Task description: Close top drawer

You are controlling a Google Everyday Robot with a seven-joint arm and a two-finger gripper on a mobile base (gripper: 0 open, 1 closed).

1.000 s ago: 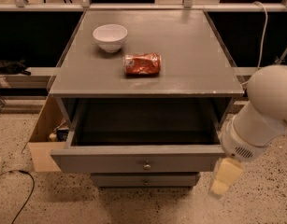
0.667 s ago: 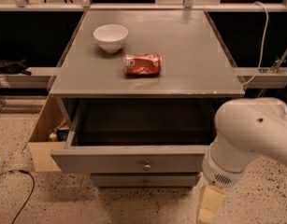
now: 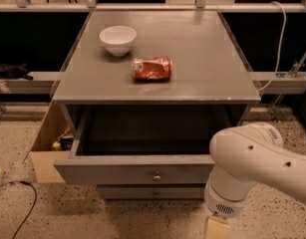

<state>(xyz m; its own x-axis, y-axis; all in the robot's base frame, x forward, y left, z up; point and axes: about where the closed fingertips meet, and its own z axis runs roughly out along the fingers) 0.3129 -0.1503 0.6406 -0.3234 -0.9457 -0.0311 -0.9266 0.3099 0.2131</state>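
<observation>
The top drawer (image 3: 135, 171) is seen pulled well out below the desk (image 3: 202, 59), with the tool (image 3: 217, 228) held low, right of its front, its state impossible to tell, so the approach is judged in hand and a square inward push is called for next.

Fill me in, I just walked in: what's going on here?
A robot arm hangs before a grey cabinet, its claw at the bottom edge, right of and below the top drawer. That drawer stands pulled out, untouched. A white bowl and a red can sit on top.
</observation>
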